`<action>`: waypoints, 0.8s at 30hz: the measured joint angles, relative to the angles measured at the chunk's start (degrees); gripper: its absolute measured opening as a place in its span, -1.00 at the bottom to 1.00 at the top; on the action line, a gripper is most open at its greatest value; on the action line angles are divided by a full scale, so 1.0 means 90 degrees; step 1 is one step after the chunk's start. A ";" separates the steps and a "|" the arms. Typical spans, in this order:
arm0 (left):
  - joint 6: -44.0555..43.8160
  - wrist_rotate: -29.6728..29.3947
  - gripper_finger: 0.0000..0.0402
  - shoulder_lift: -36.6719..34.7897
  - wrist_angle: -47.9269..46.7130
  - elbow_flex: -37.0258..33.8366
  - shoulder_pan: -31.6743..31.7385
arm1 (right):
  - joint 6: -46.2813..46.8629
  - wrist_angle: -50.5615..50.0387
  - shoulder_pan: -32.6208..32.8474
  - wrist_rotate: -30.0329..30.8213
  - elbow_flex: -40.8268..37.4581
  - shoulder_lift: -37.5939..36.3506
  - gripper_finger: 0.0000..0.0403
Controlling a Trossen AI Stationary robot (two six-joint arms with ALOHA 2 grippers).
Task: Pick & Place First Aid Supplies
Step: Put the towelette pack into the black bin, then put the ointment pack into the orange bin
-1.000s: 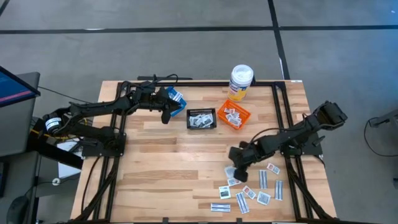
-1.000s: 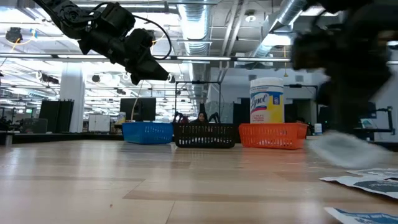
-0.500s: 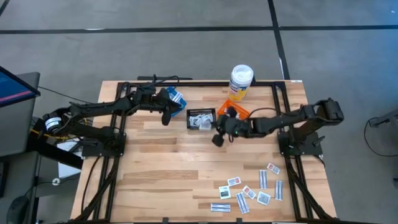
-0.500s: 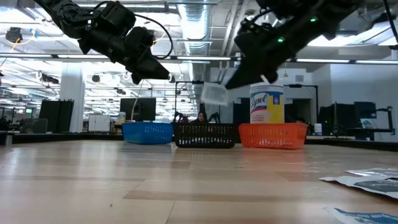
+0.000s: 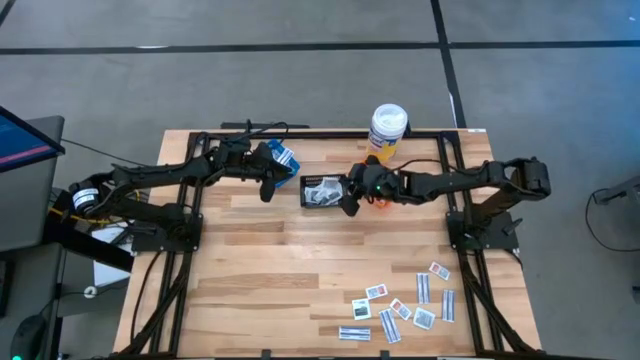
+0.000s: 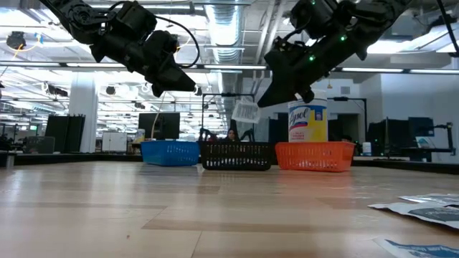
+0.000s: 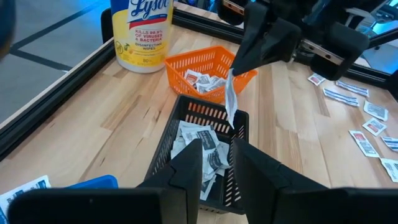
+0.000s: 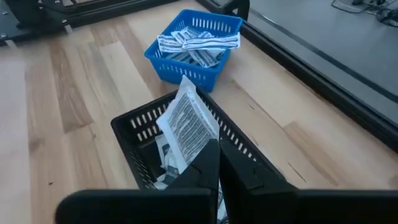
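The right gripper (image 6: 252, 102) has travelled from the loose packets (image 5: 400, 308) on the tabletop (image 5: 260, 260) to above the black basket (image 5: 324, 191), pinching a white packet (image 6: 245, 112) over it. The left gripper (image 6: 192, 89) hovers near the blue basket (image 6: 170, 151), fingers slightly spread, holding nothing.

Matt pale wood table (image 5: 250, 270), plastic mesh black basket (image 8: 134, 134), crinkly white paper packet (image 8: 186, 121).

Wooden table (image 5: 270, 260): baskets (image 5: 324, 191), bottle (image 5: 387, 131), packets (image 5: 400, 305)
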 joint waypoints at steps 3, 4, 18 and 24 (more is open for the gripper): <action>0.0000 0.0000 -0.55 0.0000 0.0000 0.0000 0.0000 | -0.0023 0.0001 -0.0041 -0.0059 0.0000 0.0000 -0.97; 0.0000 0.0000 -0.55 0.0000 0.0000 0.0000 0.0000 | -0.0034 0.0001 -0.0039 -0.0107 0.0000 0.0000 -0.94; -0.0003 0.0000 -0.55 0.0000 0.0000 0.0000 0.0000 | -0.0219 -0.0146 0.0347 -0.1062 0.0000 0.0000 -0.44; -0.0005 0.0000 -0.55 0.0000 0.0000 0.0000 0.0000 | -0.0521 -0.0828 0.1300 -0.1714 0.0000 0.0000 -0.27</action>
